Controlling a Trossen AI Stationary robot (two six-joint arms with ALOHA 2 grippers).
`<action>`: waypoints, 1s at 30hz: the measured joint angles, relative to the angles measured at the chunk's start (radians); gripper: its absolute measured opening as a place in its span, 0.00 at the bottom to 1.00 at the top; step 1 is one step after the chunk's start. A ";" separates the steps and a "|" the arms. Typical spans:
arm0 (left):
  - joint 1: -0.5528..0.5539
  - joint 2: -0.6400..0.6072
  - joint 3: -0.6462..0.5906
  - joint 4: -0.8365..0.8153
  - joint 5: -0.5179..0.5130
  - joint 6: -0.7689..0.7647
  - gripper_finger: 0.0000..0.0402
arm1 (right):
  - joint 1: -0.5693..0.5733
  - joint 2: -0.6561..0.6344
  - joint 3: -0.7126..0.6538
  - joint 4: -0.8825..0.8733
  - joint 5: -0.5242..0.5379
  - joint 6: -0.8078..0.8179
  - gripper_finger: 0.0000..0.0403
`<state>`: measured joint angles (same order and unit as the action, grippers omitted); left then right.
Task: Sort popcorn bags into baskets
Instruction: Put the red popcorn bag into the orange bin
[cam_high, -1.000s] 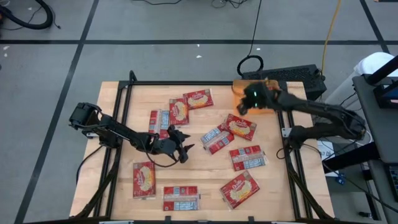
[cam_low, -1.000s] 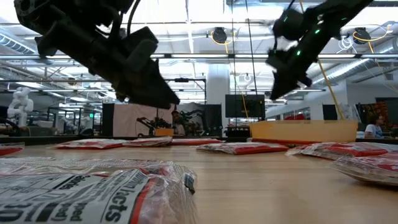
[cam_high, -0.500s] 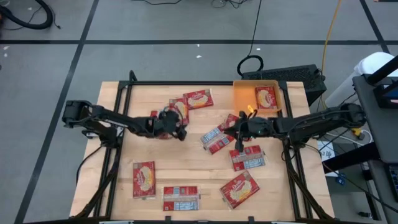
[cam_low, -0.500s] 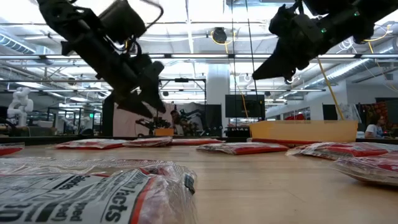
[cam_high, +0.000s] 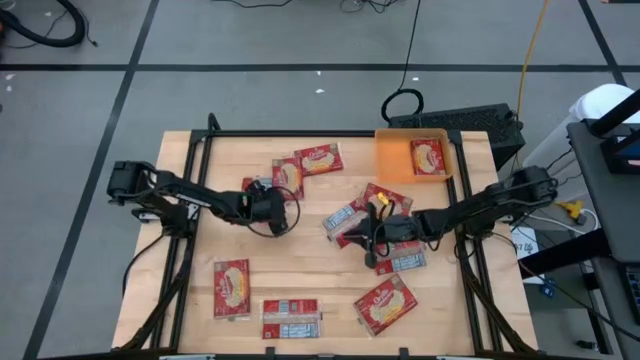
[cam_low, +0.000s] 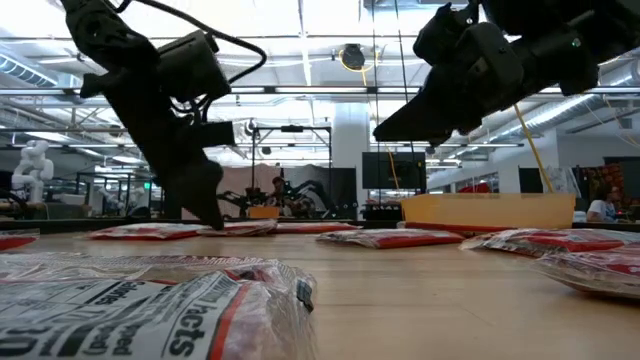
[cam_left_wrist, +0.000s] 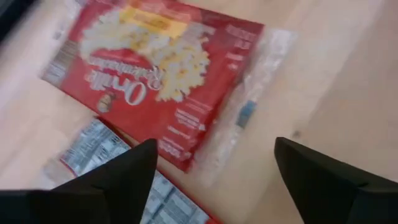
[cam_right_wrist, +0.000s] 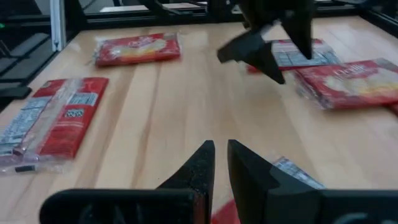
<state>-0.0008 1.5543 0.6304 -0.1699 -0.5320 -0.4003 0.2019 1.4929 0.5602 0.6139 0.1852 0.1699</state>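
- Right pincer (cam_high: 372, 238): clenched, grasping nothing, low over bench centre among flat red plastic popcorn bags (cam_high: 398, 256).
- Left pincer (cam_left_wrist: 214, 177): released wide, above red bag (cam_left_wrist: 155, 74) on wooden bench (cam_high: 320, 280).
- Far right corner: shallow orange tray (cam_high: 392, 158) holds one bag (cam_high: 428, 157).

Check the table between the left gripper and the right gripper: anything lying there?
Only bare wood, by the high view: the left gripper hangs open over a picture-side-up packet, the right gripper shut by the label-side-up packet.
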 joint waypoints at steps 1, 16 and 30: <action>-0.008 0.013 0.000 -0.002 -0.023 0.009 0.83 | 0.004 0.019 0.000 0.025 -0.002 0.000 0.10; 0.105 0.141 0.004 0.206 0.096 0.276 0.45 | 0.010 0.077 0.000 0.087 -0.002 0.033 0.10; 0.007 0.068 -0.003 0.299 0.078 0.700 0.01 | 0.005 0.077 0.000 0.086 0.131 0.248 0.10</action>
<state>0.0064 1.6220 0.6273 0.1291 -0.4543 0.2997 0.2074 1.5696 0.5606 0.6998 0.3166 0.4177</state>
